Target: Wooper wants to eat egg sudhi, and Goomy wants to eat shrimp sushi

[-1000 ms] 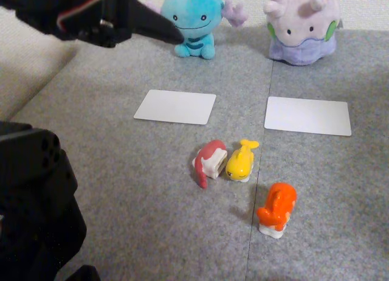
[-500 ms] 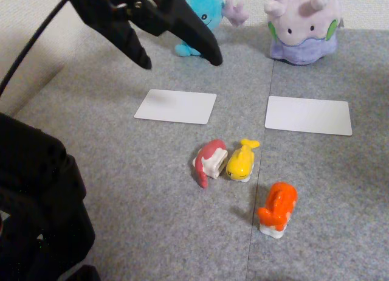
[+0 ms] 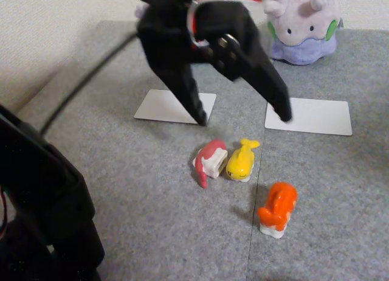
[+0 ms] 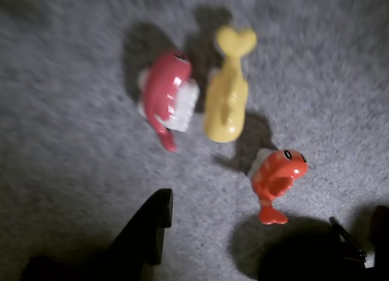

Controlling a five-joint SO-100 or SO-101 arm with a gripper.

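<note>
The gripper hangs in the upper middle of the fixed view with its two black fingers spread wide and nothing between them. One fingertip sits over the near edge of the left card; the other reaches the left end of the right card. It looks poised above the cluster of toy sushi, as if about to come down on one piece.

The egg lies just below centre, yellow with its tail tip pointing up and to the right. It sits just beside the red piece; I cannot tell whether they touch. That closeness will probably make a clean pinch on the egg awkward. The shrimp stands apart, lower right, orange top on a white block.

In the wrist view the same three show from above: red piece at upper left, egg beside it, shrimp lower right, with two dark fingers rising from the bottom edge.

Goomy sits at the top right, behind the right card. The two white cards seem laid out as plates, one before each plush, so the shrimp would go to the right card. Both cards are bare for now.

I can read no writing or brand anywhere.
</note>
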